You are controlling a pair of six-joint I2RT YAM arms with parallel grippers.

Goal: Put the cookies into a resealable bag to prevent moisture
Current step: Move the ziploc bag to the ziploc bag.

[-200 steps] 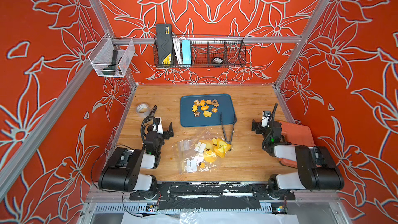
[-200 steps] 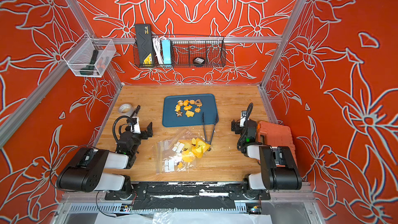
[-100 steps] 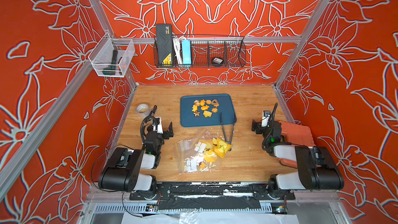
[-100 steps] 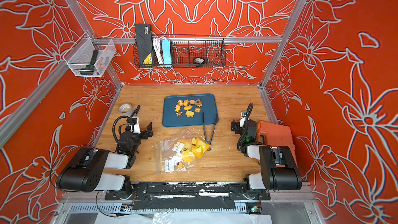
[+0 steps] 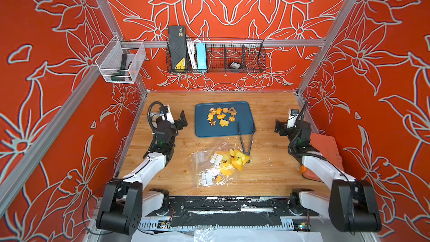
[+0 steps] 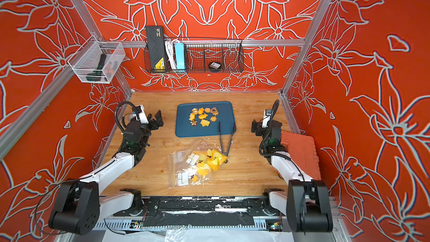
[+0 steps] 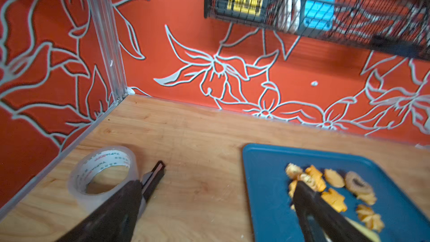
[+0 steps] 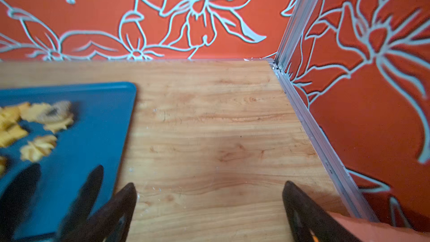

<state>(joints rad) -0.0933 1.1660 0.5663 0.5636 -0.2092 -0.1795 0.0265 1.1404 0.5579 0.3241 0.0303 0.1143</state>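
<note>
The cookies [image 5: 221, 117] [image 6: 204, 117], small orange, yellow and brown biscuits, lie in a loose cluster on a blue tray [image 5: 244, 112] [image 6: 181, 126] at mid table. They also show in the left wrist view [image 7: 332, 187] and the right wrist view [image 8: 39, 150]. Clear resealable bags [image 5: 209, 166] [image 6: 186, 168] with yellow cartoon prints lie flat nearer the front. My left gripper [image 5: 180, 122] [image 6: 156, 120] [image 7: 230, 174] hovers open left of the tray, holding nothing. My right gripper [image 5: 280, 127] [image 6: 256, 128] [image 8: 208, 185] stands open over bare wood right of the tray.
Black tongs [image 5: 246, 136] [image 6: 225, 138] lie across the tray's front right corner and the bags. A clear tape roll [image 7: 102, 173] sits by the left wall. A red pad [image 5: 325, 150] lies under the right arm. A wire basket [image 5: 216, 54] hangs on the back wall.
The left arm has risen and reached toward the back of the table. The right arm has shifted slightly the same way. Both grippers stay open.
</note>
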